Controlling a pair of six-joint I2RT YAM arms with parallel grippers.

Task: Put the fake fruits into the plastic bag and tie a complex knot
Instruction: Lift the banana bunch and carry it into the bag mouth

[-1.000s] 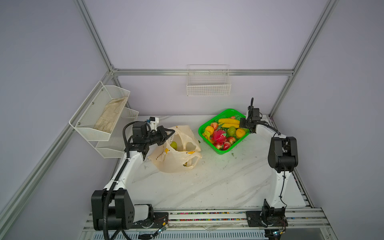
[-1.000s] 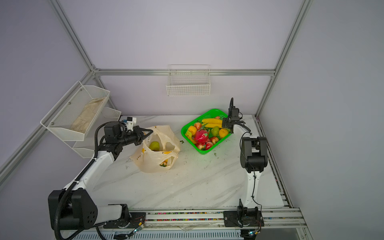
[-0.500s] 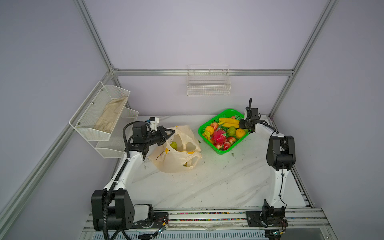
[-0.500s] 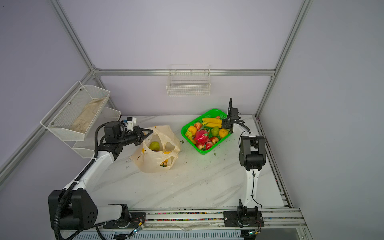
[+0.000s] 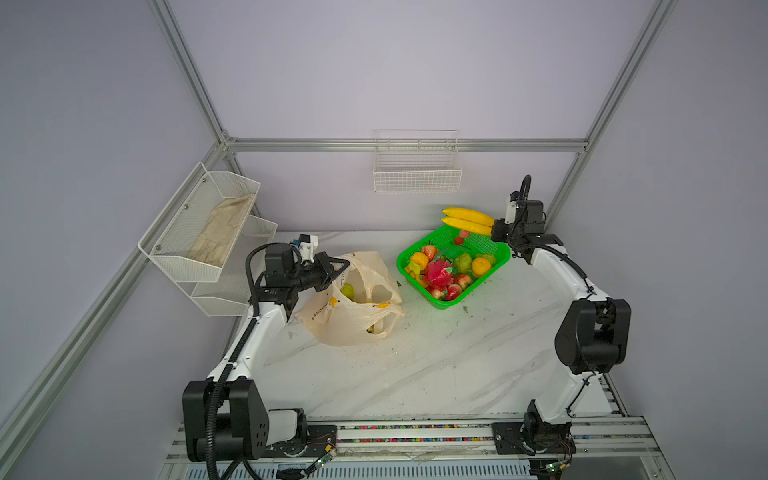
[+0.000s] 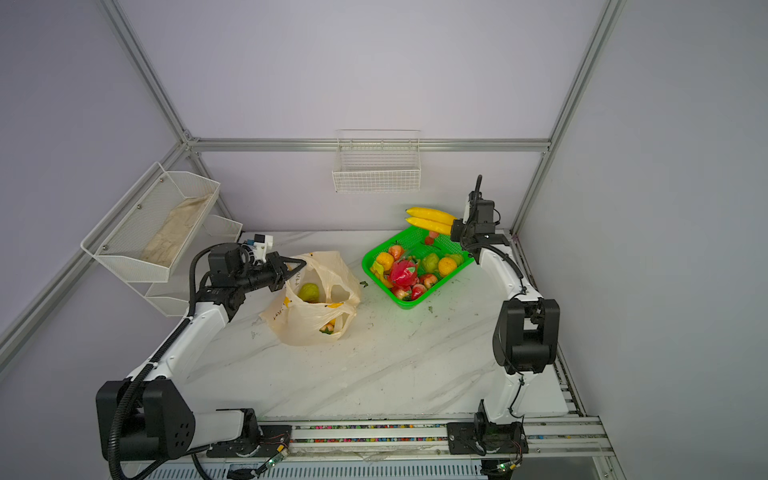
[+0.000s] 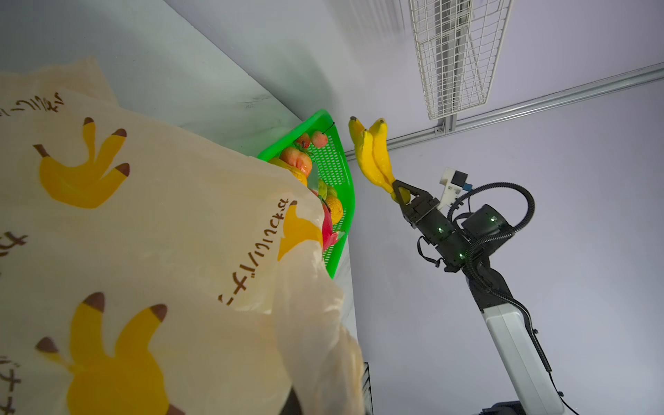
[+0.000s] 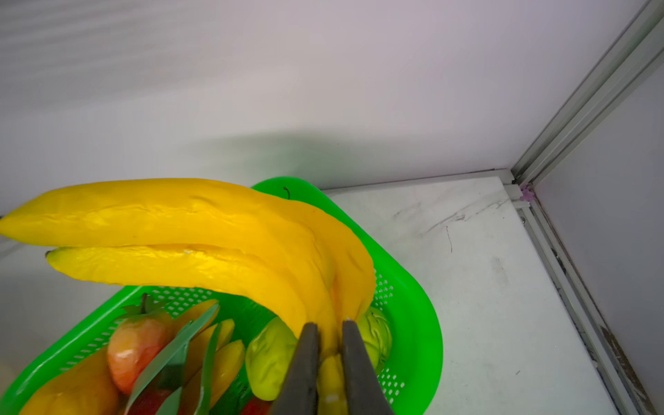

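My right gripper [image 5: 494,229] [image 6: 455,230] [image 8: 328,327] is shut on the stem of a yellow banana bunch [image 5: 467,222] [image 6: 430,220] [image 8: 179,230]. It holds the bunch in the air above the far corner of the green basket [image 5: 446,305] [image 6: 409,305]. Several fake fruits [image 5: 440,272] lie in the basket. The plastic bag [image 5: 353,320] [image 6: 307,320] [image 7: 143,233] stands open left of it with a green fruit [image 5: 347,291] inside. My left gripper [image 5: 338,266] [image 6: 297,266] is shut on the bag's upper edge and holds it up. No knot is in view.
A white wire rack [image 5: 199,232] with a pale cloth hangs on the left wall, close behind the left arm. A wire basket [image 5: 417,170] hangs on the back wall above the green basket. A frame post [image 8: 575,118] stands at the right rear corner.
The right gripper has shut on the banana bunch's stem and lifted the bunch up out of the basket. The left arm and the bag have stayed still.
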